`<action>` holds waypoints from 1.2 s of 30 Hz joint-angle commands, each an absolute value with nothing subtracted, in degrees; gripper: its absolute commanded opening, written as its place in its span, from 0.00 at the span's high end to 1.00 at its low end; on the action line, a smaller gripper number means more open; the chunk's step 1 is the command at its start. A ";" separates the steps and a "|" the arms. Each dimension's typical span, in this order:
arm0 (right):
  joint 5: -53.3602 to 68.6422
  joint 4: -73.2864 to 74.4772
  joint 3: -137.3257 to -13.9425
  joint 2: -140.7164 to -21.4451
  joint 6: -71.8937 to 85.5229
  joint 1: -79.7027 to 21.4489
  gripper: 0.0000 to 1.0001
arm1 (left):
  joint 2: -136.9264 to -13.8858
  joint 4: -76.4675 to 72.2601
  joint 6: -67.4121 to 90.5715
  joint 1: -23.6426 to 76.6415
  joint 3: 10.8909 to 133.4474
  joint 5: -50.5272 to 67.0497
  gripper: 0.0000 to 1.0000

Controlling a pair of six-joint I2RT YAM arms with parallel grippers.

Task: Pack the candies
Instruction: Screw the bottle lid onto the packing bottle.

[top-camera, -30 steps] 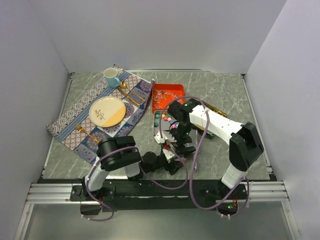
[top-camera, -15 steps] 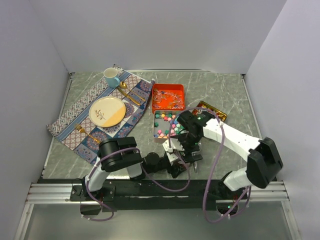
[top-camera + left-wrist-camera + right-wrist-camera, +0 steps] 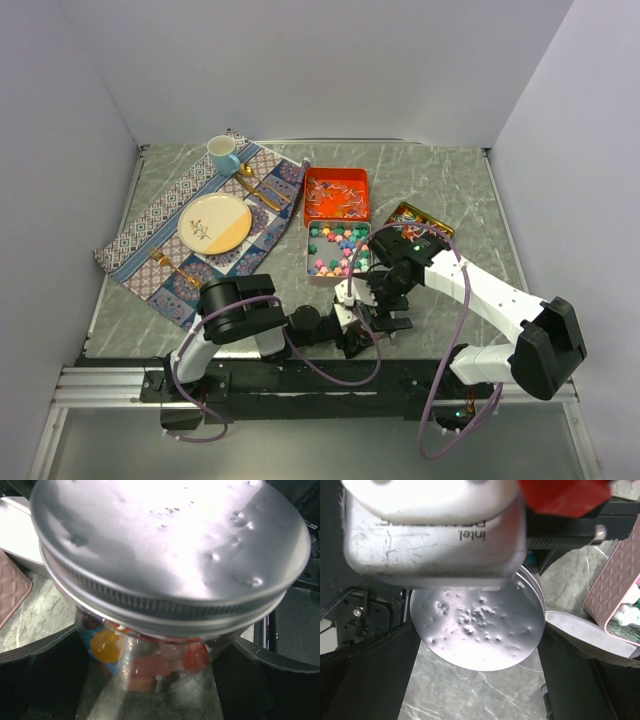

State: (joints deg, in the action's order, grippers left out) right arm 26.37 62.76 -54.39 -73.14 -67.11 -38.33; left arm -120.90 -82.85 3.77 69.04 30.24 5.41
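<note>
Left end effector (image 3: 157,645) holds a glass jar (image 3: 150,667) by its sides, fingers spread wide. Silver lid (image 3: 170,545) is on, candies (image 3: 105,647) inside. More candies fill the open tin (image 3: 307,256) on the table (image 3: 440,180). Right end effector (image 3: 480,640) gapes wide above the lid. White camera housing (image 3: 435,530) reads "intel", upside down.

A dented silver lid (image 3: 170,545) fills most of the frame, sitting on a clear glass jar (image 3: 150,672). Yellow, red and pink candies (image 3: 105,647) show through the glass. The left gripper (image 3: 155,680) has dark fingers (image 3: 40,680) close on either side of the jar; whether they touch it is unclear. Grey marbled table (image 3: 35,620) lies beneath.
</note>
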 commanded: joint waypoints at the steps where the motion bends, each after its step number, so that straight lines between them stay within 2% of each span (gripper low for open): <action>1: 34.18 74.53 -56.95 -72.60 -66.78 -38.58 0.00 | -123.93 -70.66 9.14 66.44 27.86 -2.20 0.99; 11: 38.93 71.81 -59.76 -74.70 -68.73 -38.67 0.00 | -124.19 -70.66 8.79 66.36 28.21 -2.46 0.99; 31: 39.73 58.89 -56.87 -74.09 -67.15 -39.64 0.00 | -122.78 -71.89 8.17 66.36 26.98 -0.44 0.99; 36: 37.45 55.56 -53.01 -71.99 -63.21 -39.73 0.13 | -122.08 -72.33 8.52 66.36 26.54 -0.44 0.99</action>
State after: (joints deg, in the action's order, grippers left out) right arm 35.07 57.28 -56.73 -75.57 -67.51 -38.68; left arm -120.79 -84.23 3.84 68.01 28.93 3.55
